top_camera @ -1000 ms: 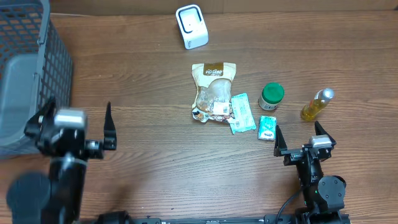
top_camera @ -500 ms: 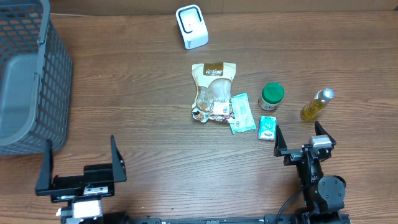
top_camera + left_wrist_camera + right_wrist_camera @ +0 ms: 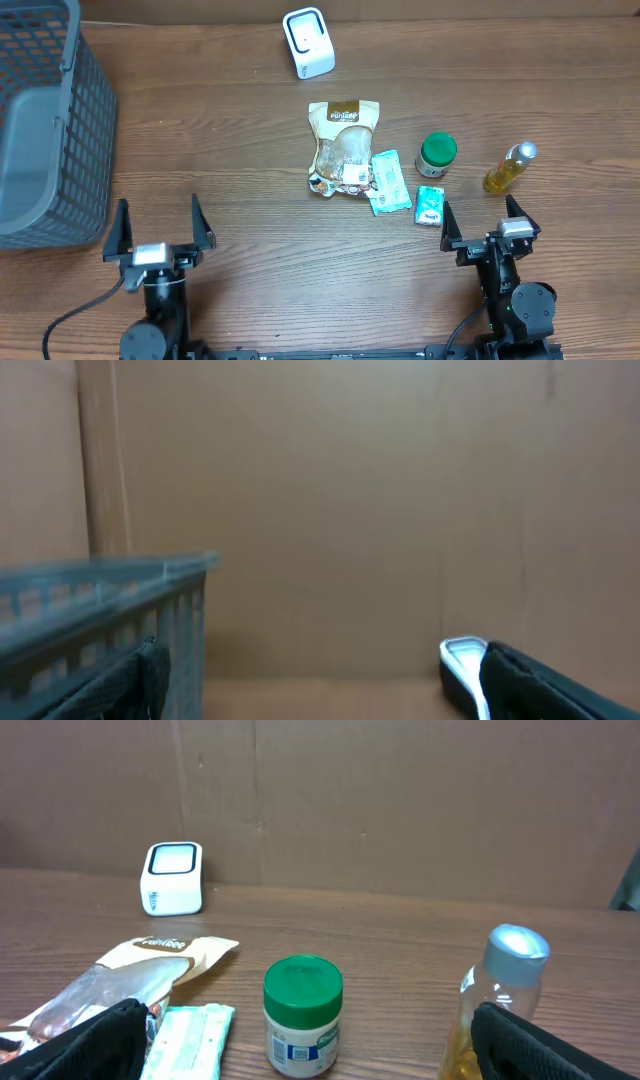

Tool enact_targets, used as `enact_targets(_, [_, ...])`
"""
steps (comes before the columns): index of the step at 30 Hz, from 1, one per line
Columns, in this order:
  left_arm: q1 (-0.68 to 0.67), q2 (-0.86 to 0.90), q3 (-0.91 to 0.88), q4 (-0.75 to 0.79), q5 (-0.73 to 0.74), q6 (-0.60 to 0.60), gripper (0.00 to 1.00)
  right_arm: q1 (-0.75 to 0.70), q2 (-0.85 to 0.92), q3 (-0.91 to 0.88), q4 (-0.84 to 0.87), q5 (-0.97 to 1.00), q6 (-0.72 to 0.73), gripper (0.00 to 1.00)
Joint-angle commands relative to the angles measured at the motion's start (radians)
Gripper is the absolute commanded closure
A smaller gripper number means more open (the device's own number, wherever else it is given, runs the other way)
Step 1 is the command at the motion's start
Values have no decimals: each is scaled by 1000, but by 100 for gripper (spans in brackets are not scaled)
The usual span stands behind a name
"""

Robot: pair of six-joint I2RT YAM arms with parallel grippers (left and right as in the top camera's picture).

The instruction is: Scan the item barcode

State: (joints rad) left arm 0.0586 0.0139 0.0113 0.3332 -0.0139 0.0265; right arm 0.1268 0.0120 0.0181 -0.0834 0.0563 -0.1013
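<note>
Overhead: both grippers spread and empty, goods lying mid-table

Overhead, the left gripper (image 3: 158, 201) sat at the lower left of the frame with its two fingers standing wide apart and nothing between them. The right gripper (image 3: 477, 203) sat at the lower right, its fingers likewise splayed and holding nothing.

The items to scan lay together right of centre on the wooden table (image 3: 240, 130). A tan snack pouch (image 3: 343, 148) lay flat at the middle. A pale green packet (image 3: 389, 182) touched the pouch's lower right edge, and a smaller teal packet (image 3: 430, 204) lay just beside that one, near the right gripper. A green-lidded jar (image 3: 437, 156) stood upright to the right of the pouch, and a bottle of yellow liquid (image 3: 510, 167) stood further right, apart from the jar. The white scanner (image 3: 308, 42) stood at the top centre, well apart from the goods. A grey mesh basket (image 3: 50, 120) filled the upper left corner.

From the right wrist, the jar showed a small barcode label low on its side, facing the camera. The left wrist view caught only the basket's rim at lower left, an edge of the scanner at lower right, and a brown cardboard wall (image 3: 320, 510) behind
</note>
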Motion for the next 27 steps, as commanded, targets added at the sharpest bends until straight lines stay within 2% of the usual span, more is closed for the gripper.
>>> enact_targets(1, [-7,-10,-6,-109,-48,-81,1,-2,-8,-10,3,1,-2,0])
enact_targets(9, [-7,-10,-6,-411,-54,-142,0,-2,-8,-10,3,1,-2,0])
enact_targets(27, [-7,-10,-6,-404,-45,-138,0,-2,-8,-10,3,1,-2,0])
